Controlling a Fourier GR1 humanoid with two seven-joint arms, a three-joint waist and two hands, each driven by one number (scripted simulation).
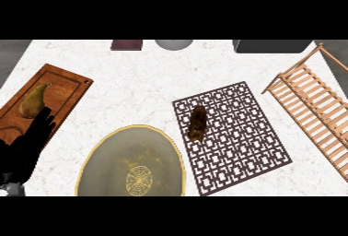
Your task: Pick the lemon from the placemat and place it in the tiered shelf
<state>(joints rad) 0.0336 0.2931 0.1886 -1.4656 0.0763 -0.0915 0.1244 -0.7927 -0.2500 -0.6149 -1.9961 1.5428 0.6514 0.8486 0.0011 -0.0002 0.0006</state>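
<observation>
The lemon (198, 122), which shows here as a dark brownish oblong lump rather than a yellow fruit, lies on the patterned placemat (234, 138) near the mat's left edge, toward its 10 o'clock corner. Its long axis runs roughly from 12 to 6 o'clock, tilted only slightly. The wooden tiered shelf (312, 108) stands at about 3 o'clock from the lemon, beyond the mat's right edge and clear of it. At 7 o'clock from the lemon sits a large gold-rimmed plate (132, 161), just beside the mat. Farther out, at 9 o'clock, a pear (32, 100) rests on a wooden cutting board (58, 99). The only hand in view is the left hand (28, 143), at the frame's left edge, its fingers straight and pointing up over the board's near end, holding nothing; the lemon lies at about 3 o'clock from it, well apart, across the plate. The right hand is out of view, though the shelf sits on its side, so it seems the likelier one to reach.
</observation>
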